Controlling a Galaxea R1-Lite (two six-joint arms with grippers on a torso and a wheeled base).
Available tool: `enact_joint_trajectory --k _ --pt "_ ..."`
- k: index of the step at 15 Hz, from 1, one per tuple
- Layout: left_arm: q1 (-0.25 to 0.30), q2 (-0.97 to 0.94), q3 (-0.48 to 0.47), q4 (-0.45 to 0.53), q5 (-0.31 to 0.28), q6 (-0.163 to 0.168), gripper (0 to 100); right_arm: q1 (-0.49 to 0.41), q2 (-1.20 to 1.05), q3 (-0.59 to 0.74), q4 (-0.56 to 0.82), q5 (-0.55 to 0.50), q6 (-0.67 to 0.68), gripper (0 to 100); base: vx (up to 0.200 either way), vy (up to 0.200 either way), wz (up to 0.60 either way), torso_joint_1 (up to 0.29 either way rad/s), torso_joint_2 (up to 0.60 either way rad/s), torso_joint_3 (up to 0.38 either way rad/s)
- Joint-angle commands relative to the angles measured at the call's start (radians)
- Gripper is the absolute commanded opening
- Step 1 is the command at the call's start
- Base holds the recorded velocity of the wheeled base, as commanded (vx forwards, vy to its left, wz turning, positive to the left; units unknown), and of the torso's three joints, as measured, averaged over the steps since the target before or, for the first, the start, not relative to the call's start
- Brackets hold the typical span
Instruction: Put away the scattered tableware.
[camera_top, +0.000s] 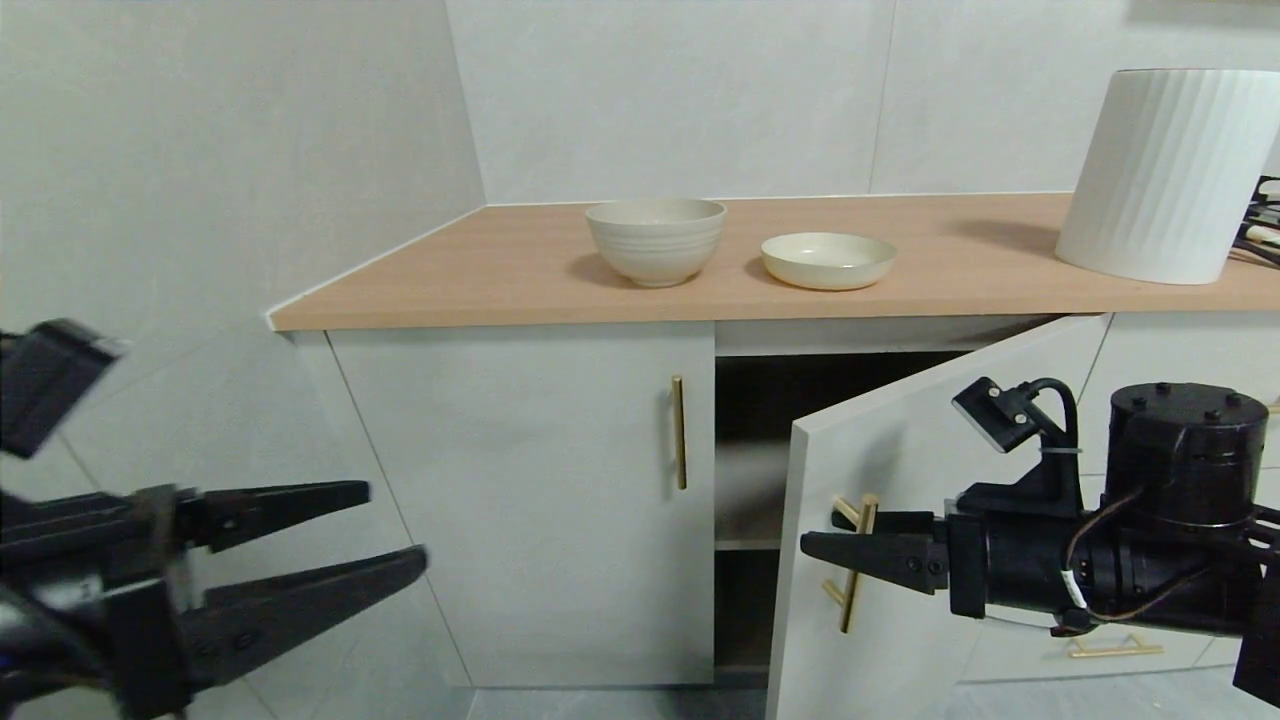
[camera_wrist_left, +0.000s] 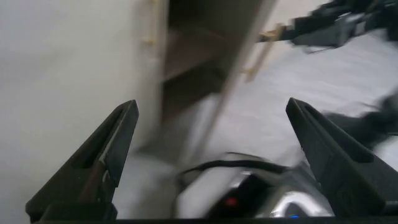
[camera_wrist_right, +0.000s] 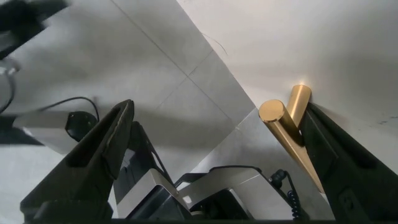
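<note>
On the wooden countertop (camera_top: 480, 270) the bowl (camera_top: 655, 240) and dish (camera_top: 828, 260) are left standing, while the half-open door (camera_top: 900, 430) is only hooked at its brass handle (camera_top: 858, 590) by the spread right gripper (camera_top: 825, 533), so the handle could be lost mid-swing; the left gripper (camera_top: 395, 525) is held open.

From here the worktop (camera_top: 500, 270) reads as matt, wood-grained board, and on it I see a cream bowl (camera_top: 655, 240) with a ridged satin glaze and a smoother, glossier dish (camera_top: 828, 260). The cabinet door (camera_top: 900, 440) is smooth matt white, its handle (camera_wrist_right: 277, 118) is brushed brass-coloured metal, and the tall container (camera_top: 1165, 175) is ribbed matt white.
</note>
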Motion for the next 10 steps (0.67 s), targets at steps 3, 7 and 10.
enact_joint_trajectory --k 3,7,10 --pt "-0.202 0.376 -0.017 -0.210 -0.012 -0.103 100 0.002 0.009 0.001 0.003 0.000 0.000 100 0.000 0.000 0.00 0.000 0.00 0.000" --pt "-0.250 0.531 -0.031 -0.336 0.019 -0.101 100 0.005 0.007 0.008 0.003 0.005 0.000 100 0.000 0.000 0.00 0.000 0.00 0.000" --pt "-0.256 0.603 -0.024 -0.398 0.031 -0.103 100 0.019 0.007 0.016 0.003 0.005 0.000 100 0.000 0.000 0.00 0.000 0.00 0.000"
